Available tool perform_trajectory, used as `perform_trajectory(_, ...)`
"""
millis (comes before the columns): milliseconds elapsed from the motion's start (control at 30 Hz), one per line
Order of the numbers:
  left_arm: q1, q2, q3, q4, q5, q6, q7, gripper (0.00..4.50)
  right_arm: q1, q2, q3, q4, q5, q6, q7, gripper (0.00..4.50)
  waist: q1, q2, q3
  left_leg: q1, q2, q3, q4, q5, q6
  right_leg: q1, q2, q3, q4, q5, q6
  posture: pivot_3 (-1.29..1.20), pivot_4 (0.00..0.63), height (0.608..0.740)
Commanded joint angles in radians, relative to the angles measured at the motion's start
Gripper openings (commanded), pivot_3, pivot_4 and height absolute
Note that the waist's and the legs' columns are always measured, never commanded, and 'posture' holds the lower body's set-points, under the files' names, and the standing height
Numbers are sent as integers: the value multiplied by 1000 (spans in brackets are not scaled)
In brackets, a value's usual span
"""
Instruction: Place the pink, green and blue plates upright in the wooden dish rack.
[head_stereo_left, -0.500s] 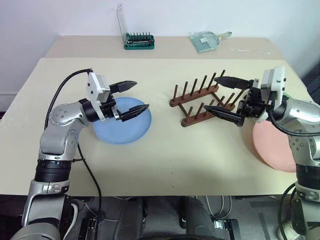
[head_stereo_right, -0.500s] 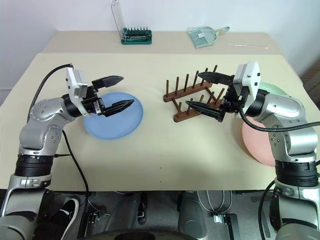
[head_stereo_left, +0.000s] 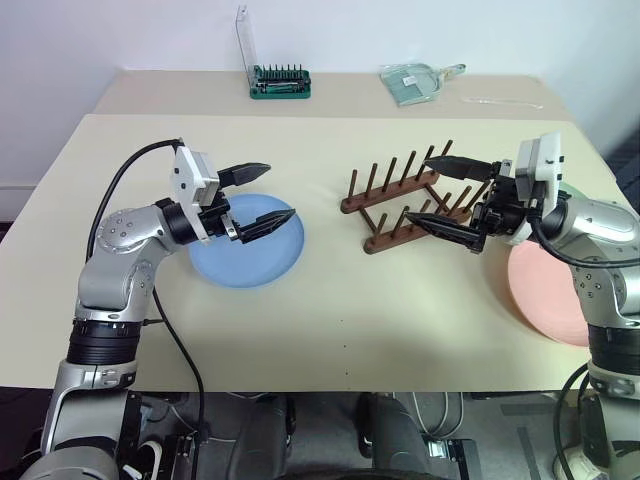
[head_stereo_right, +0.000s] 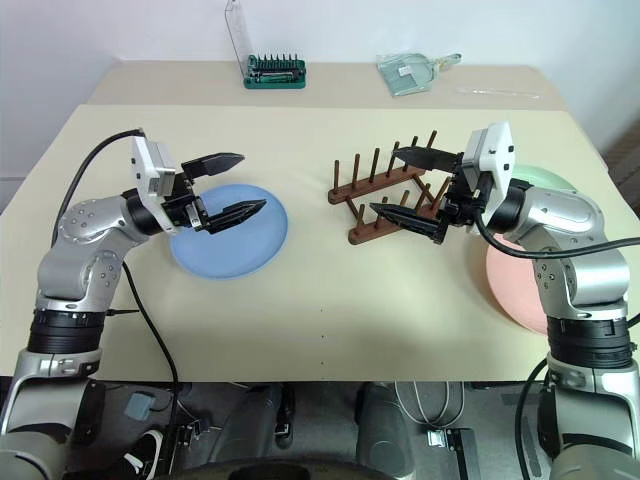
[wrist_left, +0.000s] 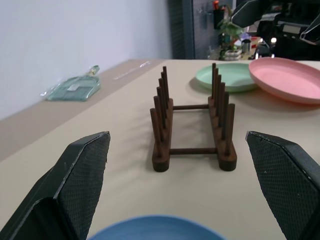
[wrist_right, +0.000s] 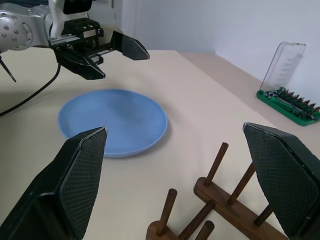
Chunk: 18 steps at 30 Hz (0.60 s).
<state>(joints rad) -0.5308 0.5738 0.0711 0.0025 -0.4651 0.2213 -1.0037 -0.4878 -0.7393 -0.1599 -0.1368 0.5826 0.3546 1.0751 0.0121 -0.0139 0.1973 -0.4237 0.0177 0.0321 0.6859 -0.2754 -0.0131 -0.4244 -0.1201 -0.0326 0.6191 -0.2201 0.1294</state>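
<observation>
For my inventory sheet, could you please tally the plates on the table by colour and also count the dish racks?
Blue plate: 1
Pink plate: 1
Green plate: 1
Wooden dish rack: 1, with no plate in it
Total: 4 things, 3 of them plates

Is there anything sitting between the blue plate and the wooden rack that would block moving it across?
Nothing visible does. The blue plate lies flat under the open left gripper, and only bare table separates it from the wooden dish rack. The rack's slots are empty. The open right gripper hovers at the rack's far end, beyond the path.
</observation>
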Motion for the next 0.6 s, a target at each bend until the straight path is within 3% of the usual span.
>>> perform_trajectory(33, -13, 27, 31, -23, 4, -27, -3, 4500, -20, 19, 3, -4, -11, -30, -12, 4450, -1, 0, 0, 0, 0, 0, 0, 0, 0, 0, 0, 0, 0, 0, 0, 0, 150, 724)
perform_trajectory(233, -4, 41, 18, -24, 4, -12, -4, 4500, -13, 47, 13, -6, -23, -47, -21, 4450, 1, 0, 0, 0, 0, 0, 0, 0, 0, 0, 0, 0, 0, 0, 0, 0, 150, 724)
perform_trajectory(433, -43, 64, -89, -55, 58, 86, -16, 4500, 44, -9, -44, -34, 19, -11, 9, 4450, 0, 0, 0, 0, 0, 0, 0, 0, 0, 0, 0, 0, 0, 0, 0, 0, 150, 724)
perform_trajectory(600, -82, -18, -164, -88, 68, 155, 38, 4500, 122, -82, -106, -20, 1, -35, 33, 4450, 3, 0, 0, 0, 0, 0, 0, 0, 0, 0, 0, 0, 0, 0, 0, 0, 150, 724)
